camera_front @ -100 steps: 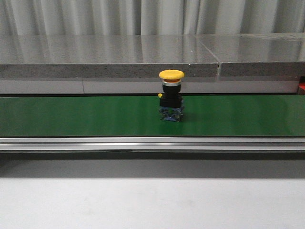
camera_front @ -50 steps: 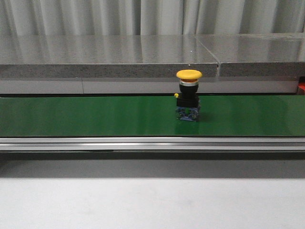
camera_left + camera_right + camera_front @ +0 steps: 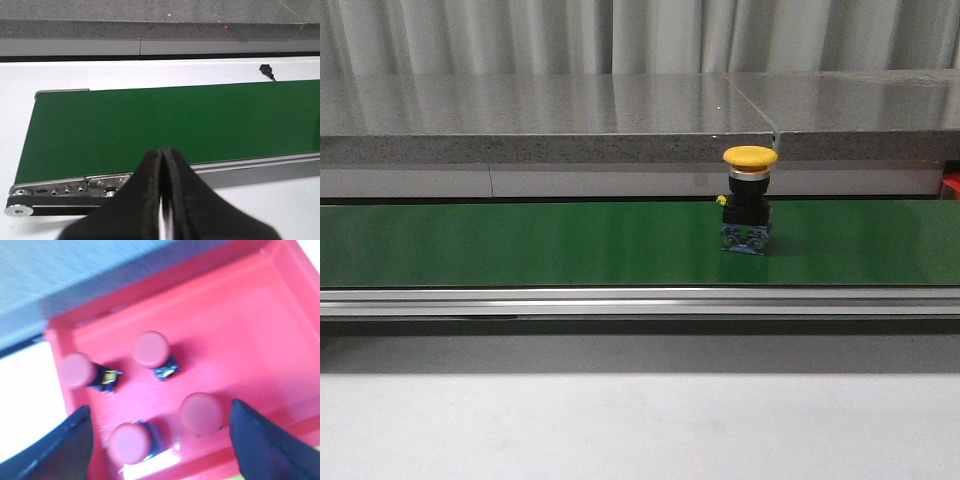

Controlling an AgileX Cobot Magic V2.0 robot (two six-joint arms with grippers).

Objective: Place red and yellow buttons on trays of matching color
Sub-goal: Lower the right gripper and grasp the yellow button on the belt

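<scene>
Yellow button [image 3: 749, 198] upright on belt; 4 red buttons [image 3: 151, 350] in red tray [image 3: 240, 305].

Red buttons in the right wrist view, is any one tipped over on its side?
No, all four stand upright, caps up: their dark bodies stick out sideways only because the camera looks at a slant.

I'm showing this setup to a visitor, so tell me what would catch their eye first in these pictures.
First, the yellow button standing upright on the green conveyor belt, right of centre in the front view. Next, the red tray under the open right gripper, holding four red buttons. The left gripper hangs shut over the belt's end.
</scene>
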